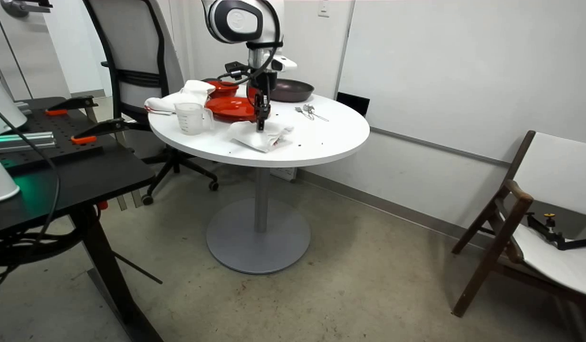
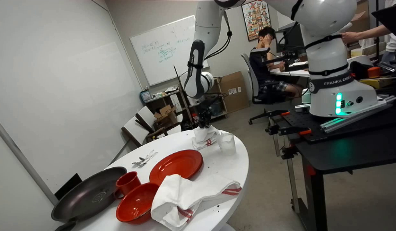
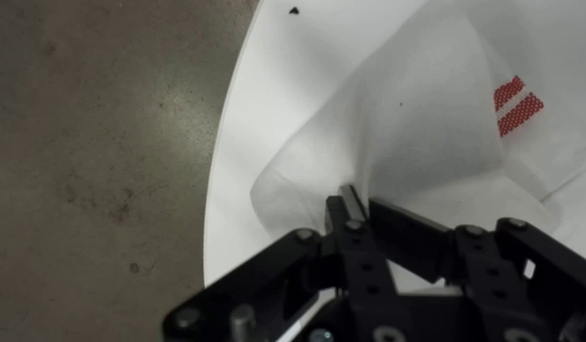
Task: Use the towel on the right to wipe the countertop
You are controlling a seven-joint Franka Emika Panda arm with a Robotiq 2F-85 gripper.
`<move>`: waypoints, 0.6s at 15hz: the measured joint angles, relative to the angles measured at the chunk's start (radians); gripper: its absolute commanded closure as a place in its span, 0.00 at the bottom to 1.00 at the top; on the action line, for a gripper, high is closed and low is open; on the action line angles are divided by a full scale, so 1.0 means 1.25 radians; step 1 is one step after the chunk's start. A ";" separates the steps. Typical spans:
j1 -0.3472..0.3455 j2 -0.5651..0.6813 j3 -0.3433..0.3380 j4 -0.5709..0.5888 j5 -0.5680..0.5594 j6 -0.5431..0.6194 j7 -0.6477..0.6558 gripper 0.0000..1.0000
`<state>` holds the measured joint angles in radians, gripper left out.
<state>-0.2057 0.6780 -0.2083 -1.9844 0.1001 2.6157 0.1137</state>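
Observation:
The white towel with red stripes (image 1: 250,137) lies bunched on the round white table (image 1: 333,130). In an exterior view it is beside the measuring cup, with its red stripes showing (image 2: 206,143). In the wrist view it (image 3: 430,123) spreads ahead of the jaws. My gripper (image 3: 361,197) points down with its fingertips close together, pinching a raised fold of this towel. It also shows above the towel in both exterior views (image 1: 261,124) (image 2: 204,124). A dark crumb (image 3: 293,10) lies on the table near its edge. The fold between the fingertips is mostly hidden.
A second white towel (image 2: 185,195), a red plate (image 2: 177,163), red bowl (image 2: 136,205), red mug (image 2: 127,183), dark pan (image 2: 92,195), cutlery (image 2: 145,159) and clear measuring cup (image 2: 227,143) share the table. The cup stands close to the held towel. The table edge is near the gripper.

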 measured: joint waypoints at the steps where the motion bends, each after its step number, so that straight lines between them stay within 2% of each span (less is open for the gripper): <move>1: -0.004 0.000 -0.001 0.007 0.000 -0.001 0.002 0.99; 5: -0.012 0.007 0.001 0.026 0.016 -0.010 0.029 0.99; 9: -0.010 0.030 0.028 0.024 0.048 -0.040 0.066 0.99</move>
<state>-0.2184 0.7152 -0.1736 -1.9547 0.1607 2.5655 0.1957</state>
